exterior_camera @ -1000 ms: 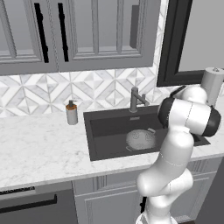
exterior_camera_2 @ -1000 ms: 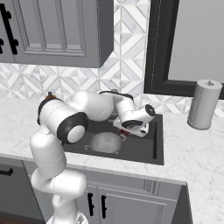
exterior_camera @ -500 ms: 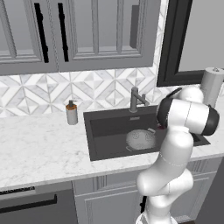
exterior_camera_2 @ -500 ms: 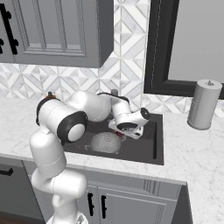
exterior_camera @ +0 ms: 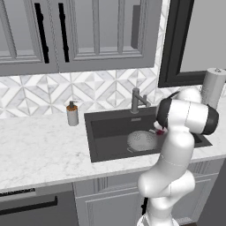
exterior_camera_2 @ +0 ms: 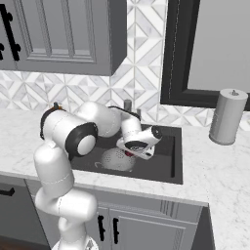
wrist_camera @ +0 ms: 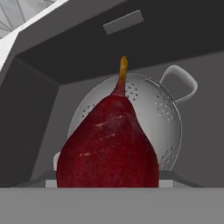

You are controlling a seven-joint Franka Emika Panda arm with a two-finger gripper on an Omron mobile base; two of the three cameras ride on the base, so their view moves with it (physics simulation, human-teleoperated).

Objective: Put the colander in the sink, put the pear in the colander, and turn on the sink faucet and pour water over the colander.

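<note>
My fingers (exterior_camera_2: 131, 153) pinch the small dark red pear (wrist_camera: 108, 144), stem up, up above the large dark charcoal sink (exterior_camera: 99, 132) set in the white marble table (exterior_camera: 39, 150), just right of the round silver-grey perforated metal colander (exterior_camera: 142, 140) resting on the basin floor.

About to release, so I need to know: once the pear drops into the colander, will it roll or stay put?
The pear is rounded and tapers to a stem, so it will probably roll briefly. The colander is a deep bowl, so it should settle at the bottom. Its skin looks smooth, perhaps slippery.
</note>
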